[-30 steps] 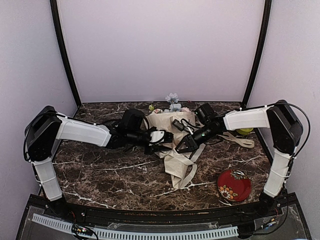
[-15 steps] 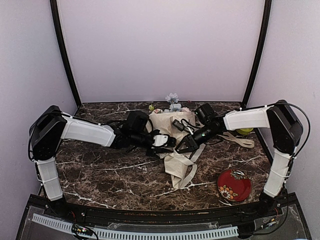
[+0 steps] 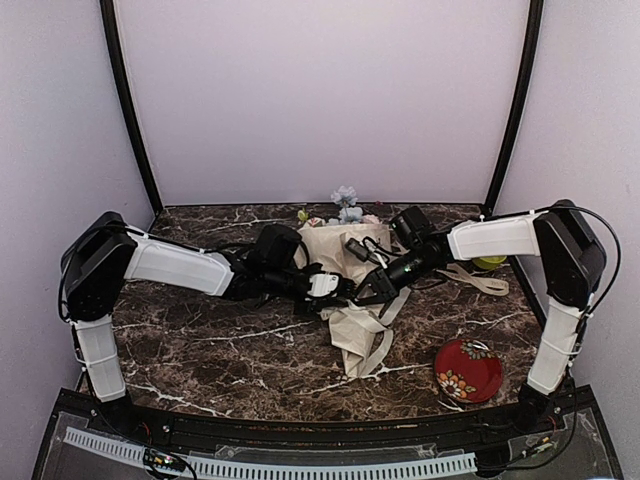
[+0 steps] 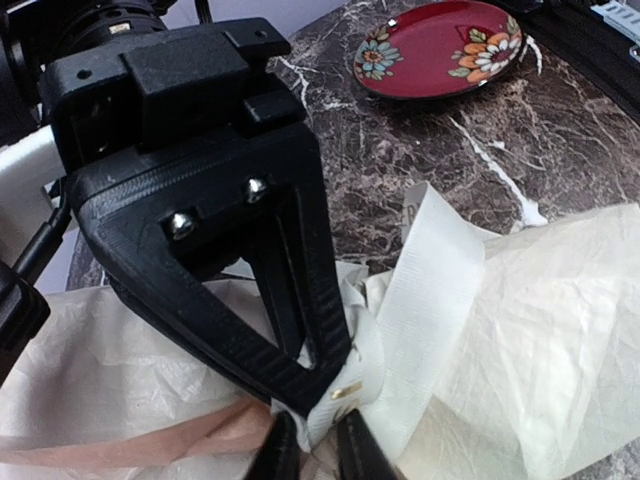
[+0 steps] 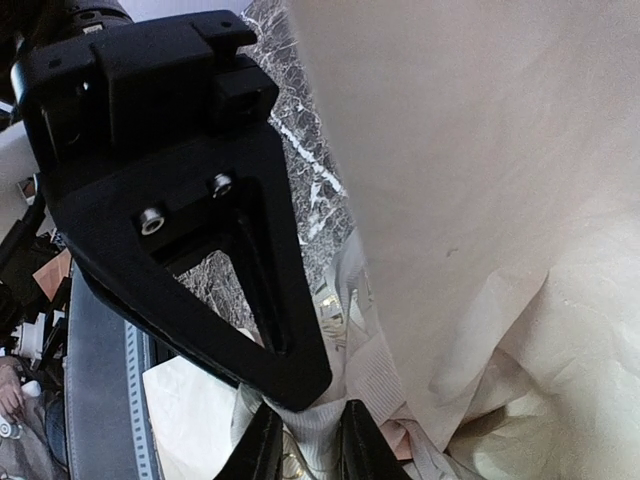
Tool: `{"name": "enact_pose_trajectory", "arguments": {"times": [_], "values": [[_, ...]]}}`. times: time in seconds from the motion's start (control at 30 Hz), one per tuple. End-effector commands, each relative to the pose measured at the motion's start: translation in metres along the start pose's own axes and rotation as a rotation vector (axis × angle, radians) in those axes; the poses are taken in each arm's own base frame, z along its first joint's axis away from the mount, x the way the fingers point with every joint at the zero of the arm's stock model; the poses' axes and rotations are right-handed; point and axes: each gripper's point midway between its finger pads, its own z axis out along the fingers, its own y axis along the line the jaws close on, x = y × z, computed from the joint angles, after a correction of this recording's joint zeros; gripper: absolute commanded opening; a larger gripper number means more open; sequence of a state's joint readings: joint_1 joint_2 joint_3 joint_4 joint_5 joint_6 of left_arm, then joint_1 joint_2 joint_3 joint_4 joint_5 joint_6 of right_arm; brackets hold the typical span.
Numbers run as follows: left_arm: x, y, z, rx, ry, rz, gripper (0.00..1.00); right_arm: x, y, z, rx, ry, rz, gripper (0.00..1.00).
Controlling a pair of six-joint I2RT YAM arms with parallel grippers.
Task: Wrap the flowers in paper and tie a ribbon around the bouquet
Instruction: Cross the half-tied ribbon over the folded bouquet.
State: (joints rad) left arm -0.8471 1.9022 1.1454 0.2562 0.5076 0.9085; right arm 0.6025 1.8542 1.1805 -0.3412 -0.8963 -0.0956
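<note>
The bouquet lies at the table's middle, its cream paper [image 3: 330, 243] wrapped round the flowers [image 3: 346, 205], which show at the far end. Cream ribbon [image 3: 372, 345] hangs in loops toward the front. My left gripper [image 3: 333, 286] and right gripper [image 3: 368, 292] meet tip to tip at the bouquet's narrow part. In the left wrist view my left gripper [image 4: 312, 442] is shut on a fold of ribbon [image 4: 430, 290] beside the paper [image 4: 570, 320]. In the right wrist view my right gripper [image 5: 310, 440] pinches the ribbon [image 5: 375, 375] under the paper [image 5: 480, 150].
A red flowered plate [image 3: 468, 370] sits at the front right and also shows in the left wrist view as the plate [image 4: 440, 45]. A lime-green round thing [image 3: 490, 263] lies behind the right arm. A loose ribbon end [image 3: 478, 281] trails to the right.
My left arm has dipped slightly, still next to the right gripper, and its jaws have narrowed onto the ribbon. The right arm and the bouquet have stayed put.
</note>
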Motion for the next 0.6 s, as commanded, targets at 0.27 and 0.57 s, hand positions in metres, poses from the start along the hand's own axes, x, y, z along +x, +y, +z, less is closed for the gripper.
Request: {"name": "enact_pose_trajectory", "arguments": {"times": [0.27, 0.57], "values": [[-0.022, 0.024, -0.014, -0.1, -0.013, 0.025, 0.0, -0.003, 0.007, -0.007, -0.001, -0.007, -0.032, 0.2], [-0.043, 0.03, -0.032, -0.126, -0.064, 0.017, 0.0, -0.002, -0.003, -0.015, 0.026, -0.012, -0.01, 0.2]]}}
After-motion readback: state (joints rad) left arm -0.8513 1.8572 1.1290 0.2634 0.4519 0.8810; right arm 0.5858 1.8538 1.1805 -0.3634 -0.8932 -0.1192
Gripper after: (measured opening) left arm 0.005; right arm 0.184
